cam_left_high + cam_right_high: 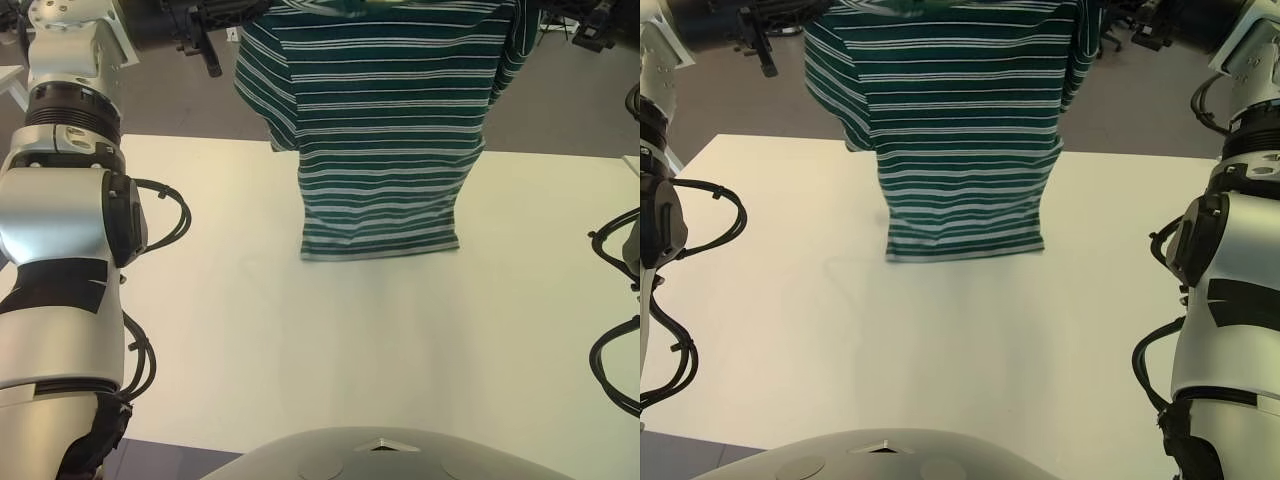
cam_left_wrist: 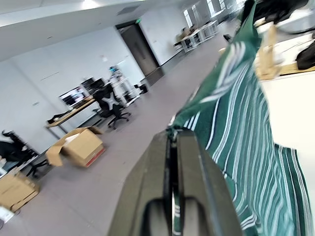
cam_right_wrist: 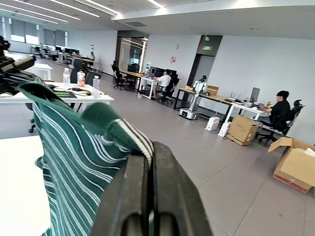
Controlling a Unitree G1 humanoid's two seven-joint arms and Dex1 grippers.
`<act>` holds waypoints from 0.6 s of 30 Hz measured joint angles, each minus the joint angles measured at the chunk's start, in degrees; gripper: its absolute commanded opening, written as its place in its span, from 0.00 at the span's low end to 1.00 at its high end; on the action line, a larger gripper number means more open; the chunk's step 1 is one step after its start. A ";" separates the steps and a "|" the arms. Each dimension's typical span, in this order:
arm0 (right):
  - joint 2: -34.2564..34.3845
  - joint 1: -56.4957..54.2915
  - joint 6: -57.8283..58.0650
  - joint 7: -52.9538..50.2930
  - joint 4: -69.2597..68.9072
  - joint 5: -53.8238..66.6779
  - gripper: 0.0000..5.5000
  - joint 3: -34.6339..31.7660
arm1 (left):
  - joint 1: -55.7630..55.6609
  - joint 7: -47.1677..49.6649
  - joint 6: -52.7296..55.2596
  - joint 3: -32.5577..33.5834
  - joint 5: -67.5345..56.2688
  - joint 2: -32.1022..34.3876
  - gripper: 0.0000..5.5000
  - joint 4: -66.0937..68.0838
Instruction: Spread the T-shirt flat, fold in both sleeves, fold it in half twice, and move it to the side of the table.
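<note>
T-shirt (image 1: pixel 380 130): dark green with thin white stripes; hangs upright in the upper centre of the left eye frame, its top cut off by the frame's upper edge; the body narrows downward.
Hem (image 1: pixel 380 247): straight, at about mid-height of the frame, over the far half of the white tabletop (image 1: pixel 350 350); touching the surface or just clear of it, cannot tell.
Sleeves: one sleeve (image 1: pixel 262 95) droops beside the body, upper left of centre; the other sleeve (image 1: pixel 520 40) hangs at the upper right, partly past the top edge.
Left tool (image 2: pixel 173 142): fingers pressed together; a bunched edge of the striped cloth is pinched between them; the cloth runs away from the tip in taut folds.
Right tool (image 3: pixel 149 155): fingers closed tight; a rolled fold of the striped cloth is clamped at the tip; the shirt falls away beside it.
Left arm (image 1: pixel 60 230): rises along the left edge of the left eye frame, beside the tabletop's edge.
Right arm (image 1: pixel 1230 260): rises along the right edge of the right eye frame.
Room: grey floor (image 2: pixel 98 187); an open cardboard box (image 2: pixel 78 147) and a black office chair (image 2: pixel 113 105) well beyond the shirt.
</note>
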 measured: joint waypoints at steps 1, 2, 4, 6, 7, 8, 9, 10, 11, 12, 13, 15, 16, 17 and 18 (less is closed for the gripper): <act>0.23 -0.98 -1.62 -0.89 1.53 -0.91 0.00 -0.14 | -0.04 1.49 -1.15 0.11 1.08 -0.17 0.00 0.25; 0.43 -1.76 -3.17 -2.13 3.01 -1.68 0.00 -0.38 | -0.15 3.79 -2.61 0.30 2.15 -0.39 0.00 0.59; 0.69 -2.49 -6.12 -4.47 4.71 -1.90 0.00 -1.00 | -0.86 8.51 -5.94 0.68 4.36 -0.64 0.00 1.11; 0.99 -2.77 -8.25 -6.35 5.99 -1.93 0.00 -2.29 | -1.46 12.95 -10.60 0.74 6.77 -0.66 0.00 1.17; 0.98 -2.77 -8.67 -6.07 5.99 -1.93 0.00 -2.48 | -1.46 13.14 -12.51 0.74 7.81 -0.65 0.00 1.16; 0.91 -2.77 -8.66 -4.28 5.97 -1.93 0.00 -2.49 | -1.46 11.88 -13.73 0.75 8.38 -0.62 0.00 1.16; 0.81 -2.61 -8.52 -2.53 5.65 -1.94 0.00 -2.42 | -1.45 10.21 -14.62 0.81 8.46 -0.56 0.00 1.15; 0.56 -2.11 -7.81 -0.12 4.52 -1.91 0.00 -2.29 | -1.44 7.59 -15.64 0.91 8.51 -0.49 0.00 0.95; 0.08 -0.98 -6.34 3.06 2.61 -1.79 0.00 -1.86 | -1.11 2.95 -16.21 1.16 8.29 -0.26 0.00 0.10; -0.59 0.99 -4.05 6.57 0.31 -1.66 0.00 -1.33 | -0.56 -3.51 -15.49 1.07 8.04 0.22 0.00 -0.89; -1.30 3.65 -1.09 10.31 -2.98 -1.39 0.00 -0.44 | 1.07 -9.46 -13.16 -0.95 6.45 1.15 0.00 -3.18; -3.97 12.03 7.70 18.33 -13.83 0.98 0.00 1.76 | 9.30 -17.89 -5.35 -9.72 0.10 5.26 0.00 -13.82; -5.74 16.80 12.26 20.92 -20.17 3.19 0.00 2.81 | 14.51 -19.48 -0.89 -14.25 -4.40 8.52 0.00 -20.95; -7.23 20.12 15.50 22.11 -25.21 5.32 0.00 3.65 | 17.91 -19.90 2.64 -16.69 -7.99 10.87 0.00 -26.55; -8.80 23.34 18.69 22.67 -30.19 7.70 0.00 4.11 | 20.68 -20.02 6.34 -18.51 -11.79 13.37 0.00 -32.31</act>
